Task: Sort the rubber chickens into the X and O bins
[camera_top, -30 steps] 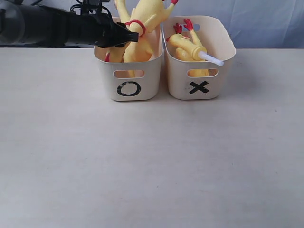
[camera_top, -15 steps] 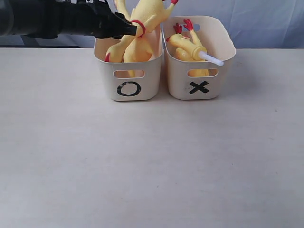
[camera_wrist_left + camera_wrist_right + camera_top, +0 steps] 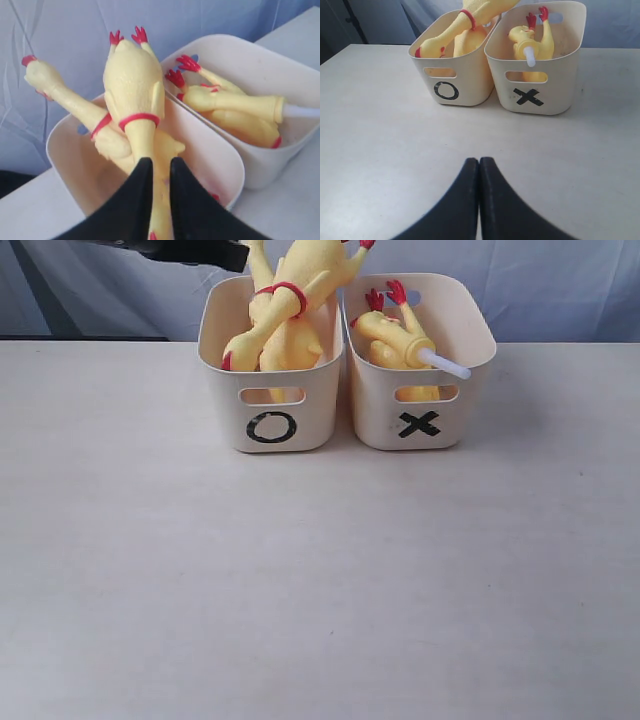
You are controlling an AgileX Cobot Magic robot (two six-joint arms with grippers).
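Observation:
Two cream bins stand side by side at the table's far edge: the O bin (image 3: 312, 410) on the left, the X bin (image 3: 372, 410) on the right. Two large rubber chickens (image 3: 305, 275) lie crossed in the O bin and stick out above its rim. One has its red feet up and its red neck band (image 3: 139, 119) showing. Two smaller chickens (image 3: 392, 338) lie in the X bin, a white tube (image 3: 445, 364) poking from one. My left gripper (image 3: 238, 254) hovers above and left of the O bin, slightly open (image 3: 156, 162), holding nothing. My right gripper (image 3: 479, 161) is shut over bare table.
A pale table top (image 3: 320, 580) stretches in front of the bins. A blue cloth backdrop (image 3: 540, 280) hangs behind them. The O bin (image 3: 470, 85) and the X bin (image 3: 560, 85) also show far ahead in the right wrist view.
My left gripper let go of the large chicken's neck and rose up and to the left, nearly out of the exterior view. The chicken stayed in the O bin.

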